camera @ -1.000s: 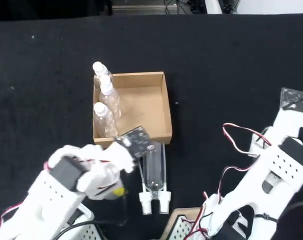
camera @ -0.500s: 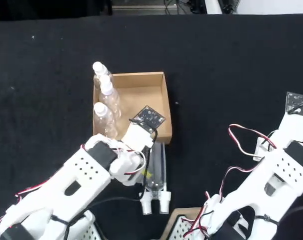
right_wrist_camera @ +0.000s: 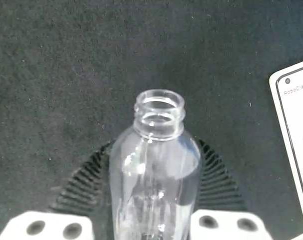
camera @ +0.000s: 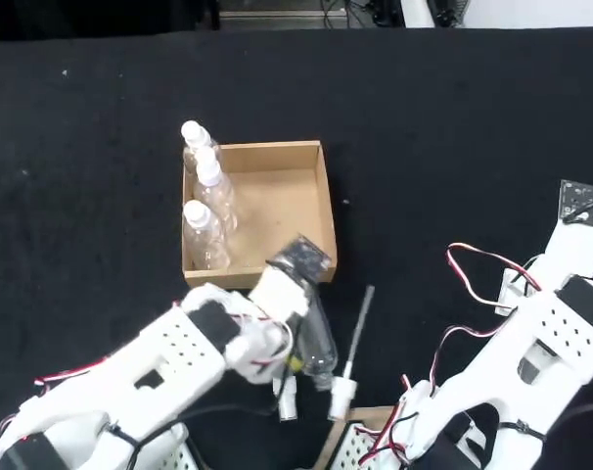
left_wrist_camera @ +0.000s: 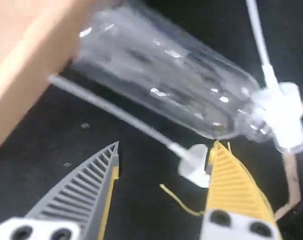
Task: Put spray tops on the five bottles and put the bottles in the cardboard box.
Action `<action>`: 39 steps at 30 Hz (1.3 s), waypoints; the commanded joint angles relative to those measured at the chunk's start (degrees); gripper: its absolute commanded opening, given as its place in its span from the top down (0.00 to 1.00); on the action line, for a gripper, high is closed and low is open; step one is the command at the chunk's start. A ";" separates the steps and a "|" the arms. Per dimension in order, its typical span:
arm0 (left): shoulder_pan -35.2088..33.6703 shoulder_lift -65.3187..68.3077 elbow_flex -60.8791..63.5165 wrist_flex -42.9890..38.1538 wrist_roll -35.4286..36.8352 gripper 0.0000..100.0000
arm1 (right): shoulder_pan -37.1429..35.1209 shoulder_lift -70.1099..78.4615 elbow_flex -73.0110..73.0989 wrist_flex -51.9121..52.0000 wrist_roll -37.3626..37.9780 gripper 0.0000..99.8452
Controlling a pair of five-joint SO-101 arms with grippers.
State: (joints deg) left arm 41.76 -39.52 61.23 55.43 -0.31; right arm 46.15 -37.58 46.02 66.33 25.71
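Bottles (camera: pixel 206 238) with spray tops on, three of them, stand along the left wall of the cardboard box (camera: pixel 277 211) at the centre of the high view. Below the box, a clear bottle (camera: pixel 318 343) lies on the black table (camera: pixel 473 147). Two loose spray tops (camera: pixel 343 395) lie by its neck. The left gripper (left_wrist_camera: pixel 166 150) sits just beside it, fingers apart. The right gripper (right_wrist_camera: pixel 155 145) is clamped on an uncapped bottle (right_wrist_camera: pixel 154 170).

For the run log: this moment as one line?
cardboard box: three capped bottles | left gripper: open, by lying bottle, two loose spray tops | right gripper: shut on uncapped bottle
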 commanded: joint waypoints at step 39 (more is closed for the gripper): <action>-18.77 -0.62 7.87 1.41 -5.63 0.73 | 4.75 -2.42 -2.59 -1.32 4.13 0.87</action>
State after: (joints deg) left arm 29.27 -39.52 69.32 56.40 -0.57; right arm 49.67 -37.58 46.02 66.07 29.49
